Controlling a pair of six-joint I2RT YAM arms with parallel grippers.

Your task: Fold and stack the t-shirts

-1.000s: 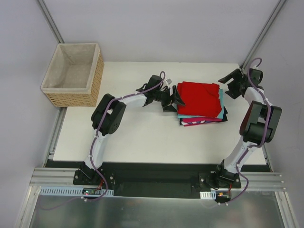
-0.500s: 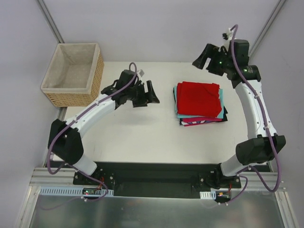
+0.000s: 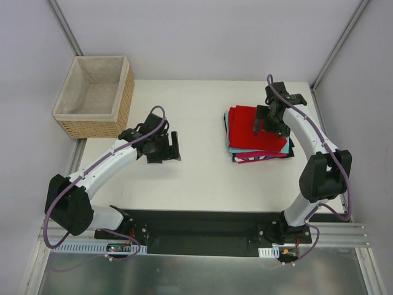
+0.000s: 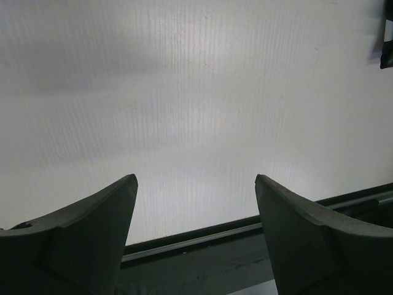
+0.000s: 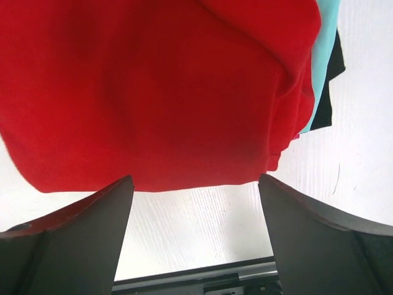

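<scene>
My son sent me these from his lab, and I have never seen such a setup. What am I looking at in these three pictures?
These are two robot arms bolted at the near edge of a white table, each ending in a two-finger gripper. The wide picture comes from a camera above and behind them. The other two come from a small camera on each wrist, so the dark shapes at the bottom are that arm's own fingers. The left gripper is open over bare table and holds nothing. The right gripper is open above a stack of folded t-shirts, also holding nothing. The top shirt is red, with teal, pink and black edges showing below. A wicker basket stands at the far left.
</scene>
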